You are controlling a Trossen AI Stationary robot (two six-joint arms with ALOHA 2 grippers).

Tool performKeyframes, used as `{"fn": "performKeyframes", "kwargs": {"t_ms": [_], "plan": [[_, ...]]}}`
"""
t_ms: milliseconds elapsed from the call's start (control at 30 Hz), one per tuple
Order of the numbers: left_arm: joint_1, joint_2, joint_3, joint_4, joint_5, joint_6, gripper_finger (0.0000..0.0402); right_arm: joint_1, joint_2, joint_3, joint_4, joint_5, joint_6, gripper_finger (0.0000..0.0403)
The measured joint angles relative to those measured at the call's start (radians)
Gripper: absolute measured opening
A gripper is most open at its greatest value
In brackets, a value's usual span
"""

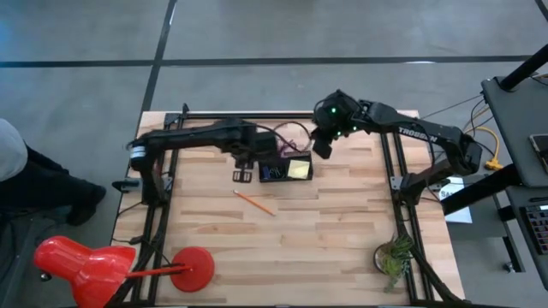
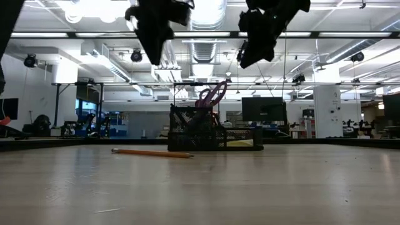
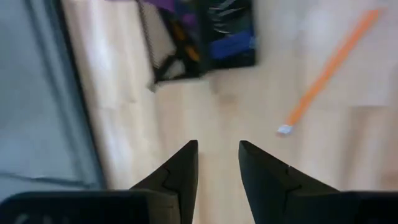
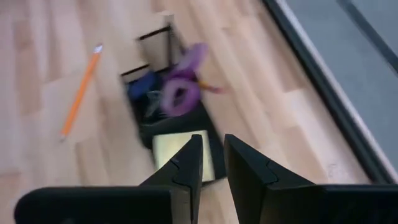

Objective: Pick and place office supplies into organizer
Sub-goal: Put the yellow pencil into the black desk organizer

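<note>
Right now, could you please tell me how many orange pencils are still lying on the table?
1: the orange pencil lies on the bare wood just in front of the black organizer. Others may be hidden inside the organizer among its contents.

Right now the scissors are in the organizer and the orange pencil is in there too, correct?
Not quite. The scissors do stand in the organizer, but the orange pencil lies on the table beside it, as the high view shows.
</note>
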Motion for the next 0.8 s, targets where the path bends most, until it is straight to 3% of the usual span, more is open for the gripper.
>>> {"fn": "performKeyframes", "kwargs": {"t_ms": [167, 367, 633, 800], "plan": [[0.0, -0.16, -0.169, 0.115, 0.162, -0.106, 0.009, 0.102, 0.007, -0.034, 0.016, 0.005, 0.03, 0.0059], [-0.023, -0.377, -0.509, 0.388, 0.271, -0.16, 0.0069, 0.275, 0.007, -0.146, 0.162, 0.022, 0.113, 0.0059], [-0.07, -0.619, -0.947, 0.735, 0.304, -0.335, 0.0027, 0.486, 0.025, -0.316, 0.605, 0.219, 0.381, 0.0059], [-0.081, -0.708, -1.156, 0.913, 0.312, -0.421, 0.0002, 0.53, 0.132, -0.321, 0.68, 0.235, 0.613, 0.0059]]}}
